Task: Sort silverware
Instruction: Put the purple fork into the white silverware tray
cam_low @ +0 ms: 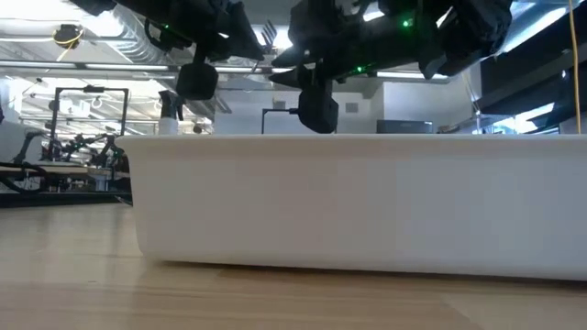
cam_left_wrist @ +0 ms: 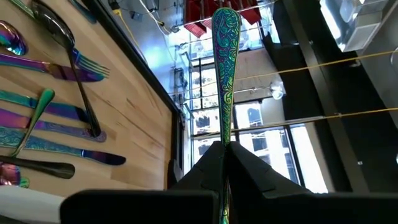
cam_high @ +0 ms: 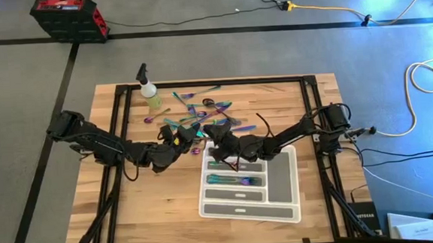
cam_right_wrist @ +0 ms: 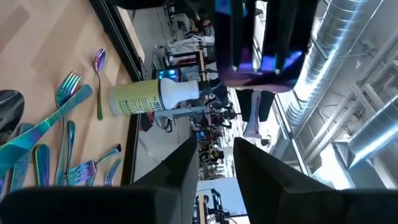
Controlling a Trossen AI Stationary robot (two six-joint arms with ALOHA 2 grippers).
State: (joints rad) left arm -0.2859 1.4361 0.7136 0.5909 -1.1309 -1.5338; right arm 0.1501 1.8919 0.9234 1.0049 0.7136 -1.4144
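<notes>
Silverware (cam_high: 201,111): most pieces are still lying loose on the worktop (cam_high: 131,209) beyond the tray (cam_high: 280,182), which is holding only a few. Left end effector (cam_left_wrist: 224,146) is pinching one patterned handle (cam_left_wrist: 224,62) by the tray's far-left corner; right end effector (cam_right_wrist: 214,155) is hovering alongside, fingers parted, carrying nothing.

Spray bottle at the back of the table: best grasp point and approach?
Grip the spray bottle around its yellow-green body, below the black trigger head, coming in level from the side. It stands upright; the body is round and widest there, while the trigger head is narrow and irregular. Silverware lies close beside it, so the left side looks clearer.
</notes>
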